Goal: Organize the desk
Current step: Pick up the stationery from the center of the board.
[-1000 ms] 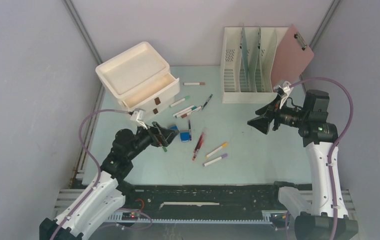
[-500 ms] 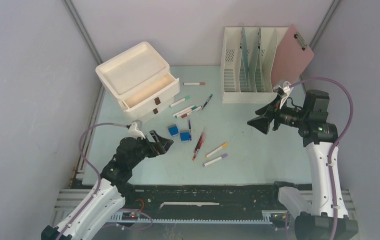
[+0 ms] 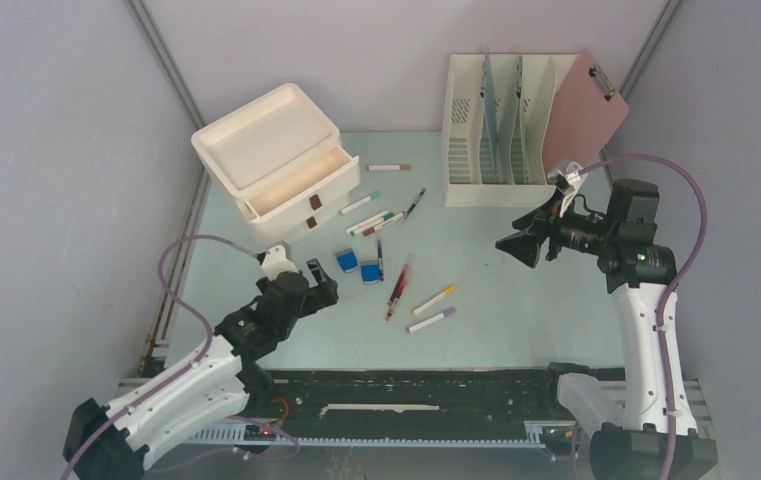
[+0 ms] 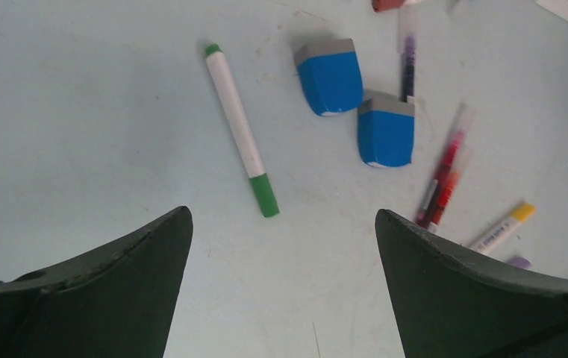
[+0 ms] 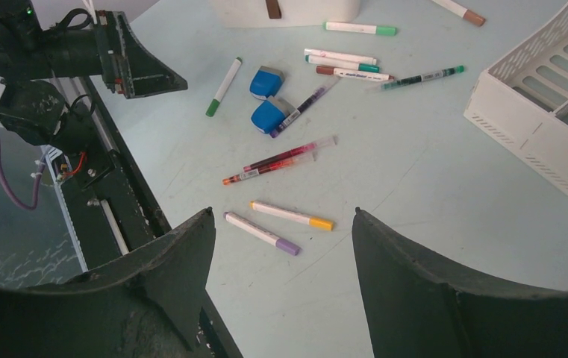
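The pale mint-green desk (image 3: 516, 320) holds scattered pens. My left gripper (image 3: 321, 285) is open and empty, low over the front left of the desk. In the left wrist view (image 4: 282, 216) a white marker with green cap (image 4: 241, 142) lies just ahead of its jaws, with two blue erasers (image 4: 330, 77) beyond. My right gripper (image 3: 514, 248) is open and empty, held high at the right. Below it (image 5: 282, 212) lie a yellow-capped marker (image 5: 291, 215) and a purple-capped marker (image 5: 261, 232). Red pens (image 3: 397, 287) lie mid-desk.
A cream drawer unit (image 3: 276, 160) with its top drawer open stands back left. A cream file rack (image 3: 496, 130) with a pink clipboard (image 3: 586, 110) stands back right. Several markers (image 3: 376, 220) lie between them. A black slotted rail (image 3: 406, 395) runs along the front edge.
My left arm has drawn back toward the front edge and dropped lower, away from the blue erasers. The right arm has not moved.
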